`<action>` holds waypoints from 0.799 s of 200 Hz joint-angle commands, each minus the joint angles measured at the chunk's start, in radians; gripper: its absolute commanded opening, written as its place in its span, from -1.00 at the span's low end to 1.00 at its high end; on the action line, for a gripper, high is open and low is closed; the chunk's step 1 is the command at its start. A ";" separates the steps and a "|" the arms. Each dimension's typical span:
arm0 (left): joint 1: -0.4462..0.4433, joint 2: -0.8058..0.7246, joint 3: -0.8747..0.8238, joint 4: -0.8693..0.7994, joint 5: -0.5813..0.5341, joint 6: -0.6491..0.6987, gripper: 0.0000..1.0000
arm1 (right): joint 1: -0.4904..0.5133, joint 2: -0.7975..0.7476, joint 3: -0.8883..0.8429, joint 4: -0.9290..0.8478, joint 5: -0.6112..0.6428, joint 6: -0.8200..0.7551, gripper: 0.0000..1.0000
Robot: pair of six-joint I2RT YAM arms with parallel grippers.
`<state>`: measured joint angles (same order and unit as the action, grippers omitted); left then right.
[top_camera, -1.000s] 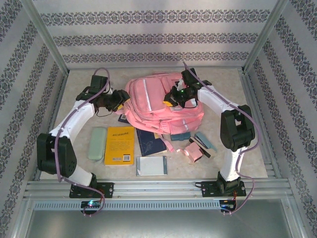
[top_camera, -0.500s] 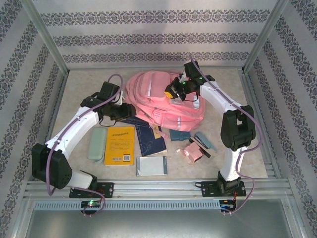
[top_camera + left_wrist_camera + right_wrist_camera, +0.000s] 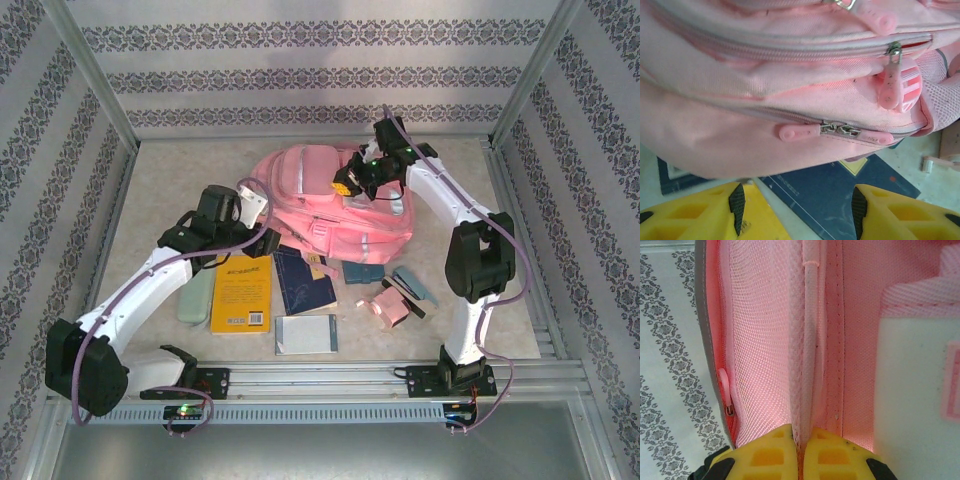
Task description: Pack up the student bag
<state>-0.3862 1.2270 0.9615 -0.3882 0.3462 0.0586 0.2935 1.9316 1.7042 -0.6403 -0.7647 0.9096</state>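
At the middle of the table (image 3: 160, 170), the right gripper (image 3: 800, 432) is clamping the student bag (image 3: 300, 200) by its lining, likely propping it open, while the left gripper (image 3: 795, 200), jaws parted and empty, is facing its zip pulls (image 3: 840, 131).

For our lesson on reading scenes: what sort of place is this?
Probably a robot lab cell: an aluminium frame with patterned panels encloses the table, with a left arm and right arm bolted at its edge.

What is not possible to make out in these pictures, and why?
- Top external view: the student bag covers the far end of the dark blue book.
- Same view: text on the yellow book is too small.
- Right wrist view: fabric pinched by the right gripper hides the bag's inside.
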 commanded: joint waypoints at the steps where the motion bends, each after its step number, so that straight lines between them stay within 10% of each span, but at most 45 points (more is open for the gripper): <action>1: -0.010 0.038 -0.002 0.090 0.109 0.148 0.11 | -0.011 -0.081 -0.007 0.066 -0.097 -0.028 -1.00; 160: -0.010 -0.036 -0.228 0.244 0.254 0.489 -0.01 | -0.009 -0.204 -0.147 0.154 -0.155 0.029 -1.00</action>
<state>-0.3862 1.2404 0.7883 -0.2615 0.5774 0.4187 0.2897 1.8172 1.5646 -0.5858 -0.8219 0.9398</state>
